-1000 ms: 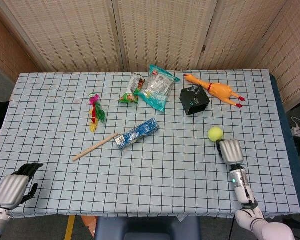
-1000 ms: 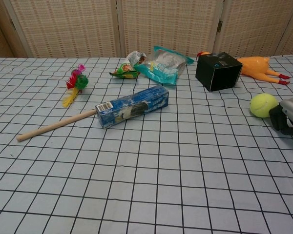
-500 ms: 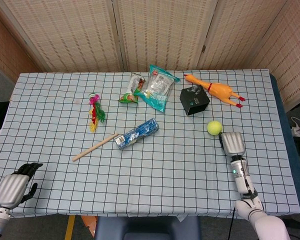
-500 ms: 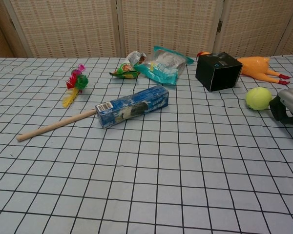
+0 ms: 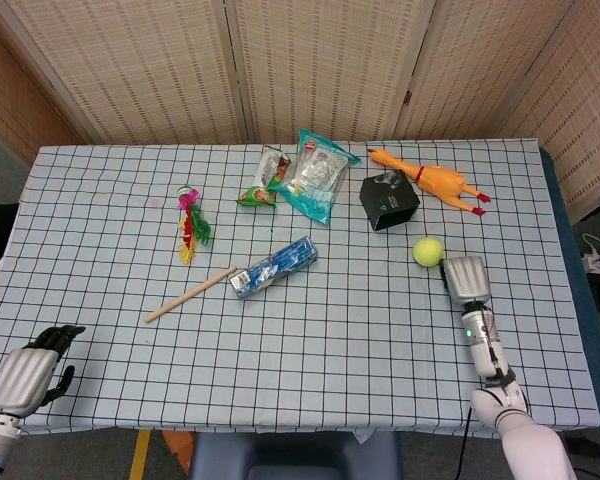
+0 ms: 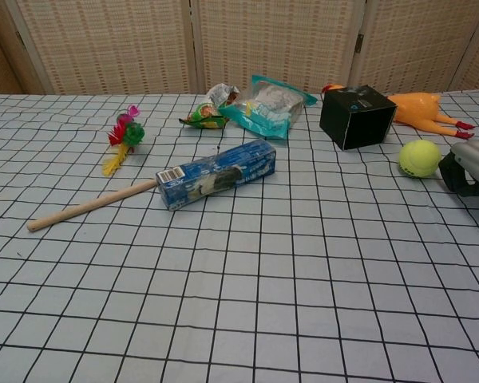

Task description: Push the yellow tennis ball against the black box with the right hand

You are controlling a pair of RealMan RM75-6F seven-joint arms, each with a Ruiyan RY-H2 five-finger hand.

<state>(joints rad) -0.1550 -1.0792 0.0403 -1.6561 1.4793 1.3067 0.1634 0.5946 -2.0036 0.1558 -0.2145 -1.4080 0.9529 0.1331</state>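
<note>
Moving forward just to the right of the yellow tennis ball, the right robot hand holds nothing; its finger spread is unclear, cut off at the chest view's edge.

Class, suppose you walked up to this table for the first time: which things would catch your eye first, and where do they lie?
Brightest is the yellow tennis ball near the table's right side, just left of the right hand and short of the black box. Behind the box lies an orange rubber chicken.
</note>
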